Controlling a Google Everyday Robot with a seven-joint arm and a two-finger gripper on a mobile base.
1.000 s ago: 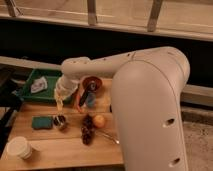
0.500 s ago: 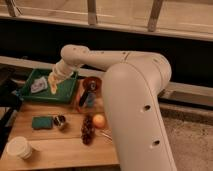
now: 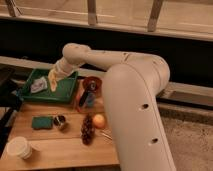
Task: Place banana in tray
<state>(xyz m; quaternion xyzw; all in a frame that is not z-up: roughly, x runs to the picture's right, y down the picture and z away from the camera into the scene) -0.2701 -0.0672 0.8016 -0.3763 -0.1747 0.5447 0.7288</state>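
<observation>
near the left front edge of the wooden table point(image 3: 60, 147) stands a white cup point(image 3: 19, 148); farther in lie a teal sponge point(image 3: 42, 122), dark grapes point(image 3: 88, 131) and an orange point(image 3: 99, 120). beyond, the gripper point(image 3: 56, 75) hangs over the green tray point(image 3: 65, 94), clamped on the banana point(image 3: 52, 80) dangling above the tray's floor
</observation>
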